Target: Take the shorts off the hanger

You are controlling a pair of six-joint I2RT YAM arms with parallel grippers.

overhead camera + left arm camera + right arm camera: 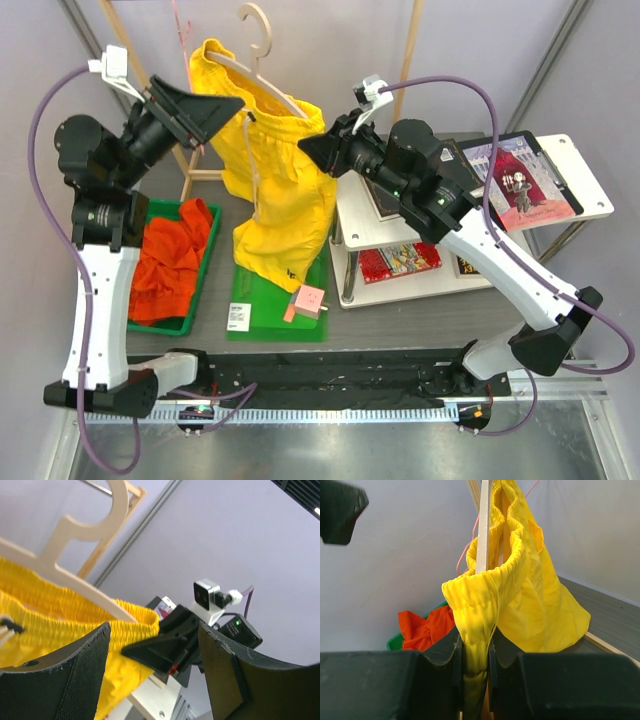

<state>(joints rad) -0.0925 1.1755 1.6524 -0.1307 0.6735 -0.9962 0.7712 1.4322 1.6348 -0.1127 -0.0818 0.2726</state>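
Note:
Bright yellow shorts (275,175) hang on a pale wooden hanger (262,62) at the back centre, their hem hanging above a green tray (265,315). My right gripper (318,150) is shut on the right end of their waistband (476,630), beside the hanger's arm (484,525). My left gripper (205,110) is open at the waistband's left end, with the cloth (60,620) and hanger (75,570) beyond its fingers (85,675). Orange-red shorts (170,260) lie in a green bin (195,295) at the left; they also show in the right wrist view (425,627).
A wooden rack frame (195,170) stands behind the hanger. A white two-tier shelf (575,205) with books and a tablet stands at the right. A pink block (308,300) lies on the green tray. The table's near edge carries the arm bases.

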